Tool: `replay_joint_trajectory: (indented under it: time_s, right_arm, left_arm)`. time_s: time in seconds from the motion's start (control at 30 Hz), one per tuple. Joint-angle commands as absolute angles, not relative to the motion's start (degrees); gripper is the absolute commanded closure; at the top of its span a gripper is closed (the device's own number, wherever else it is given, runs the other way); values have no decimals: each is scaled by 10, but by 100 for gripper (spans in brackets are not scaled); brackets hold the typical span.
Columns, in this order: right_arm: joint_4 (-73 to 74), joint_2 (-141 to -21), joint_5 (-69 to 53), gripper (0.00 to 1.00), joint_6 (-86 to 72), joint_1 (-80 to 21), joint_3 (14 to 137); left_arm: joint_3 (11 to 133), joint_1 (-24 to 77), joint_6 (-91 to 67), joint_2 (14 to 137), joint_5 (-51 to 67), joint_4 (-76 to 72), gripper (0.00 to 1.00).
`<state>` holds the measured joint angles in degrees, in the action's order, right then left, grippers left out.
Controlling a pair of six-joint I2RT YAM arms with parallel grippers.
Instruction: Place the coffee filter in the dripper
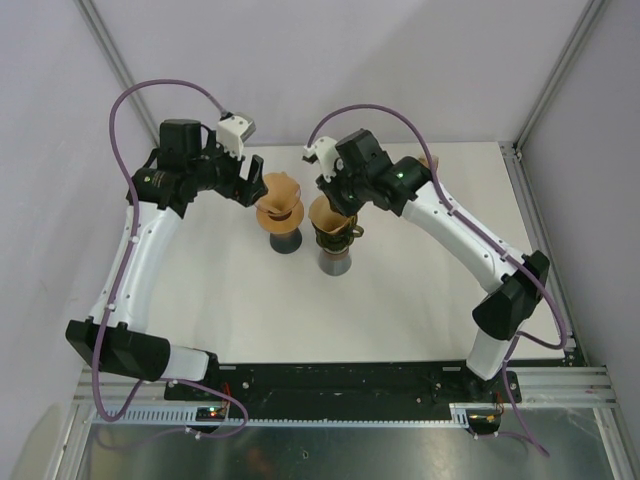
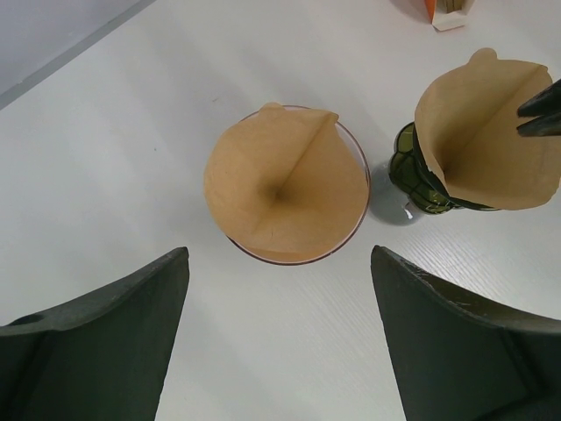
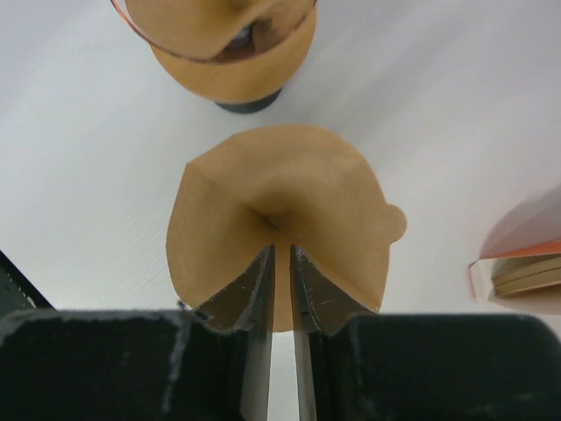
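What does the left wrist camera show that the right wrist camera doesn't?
Only the left wrist view shows the left gripper, wide open, and the green dripper under the right filter. Both wrist views show the right gripper, nearly closed, at that filter's mouth. Both show the left filter sitting in its clear dripper, and the orange box.

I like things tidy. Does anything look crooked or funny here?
Yes. The right filter stands tall and lopsided out of the green dripper, with the right gripper nearly closed at its mouth. The left filter sits neatly in its glass dripper.
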<state>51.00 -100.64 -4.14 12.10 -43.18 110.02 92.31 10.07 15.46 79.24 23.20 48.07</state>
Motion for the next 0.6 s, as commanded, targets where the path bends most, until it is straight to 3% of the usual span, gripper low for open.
replay_joint_trajectory:
  time_s: [0.0, 0.2, 0.57]
  right_arm:
    - [498, -1003, -67, 85, 109, -426, 1067]
    - [498, -1004, -65, 91, 104, -425, 1036]
    - [500, -1017, -69, 92, 103, -424, 1034]
  left_arm:
    - [916, 96, 158, 770, 245, 472, 11]
    - [914, 96, 158, 769, 244, 472, 11]
    - [917, 96, 160, 770, 241, 472, 11]
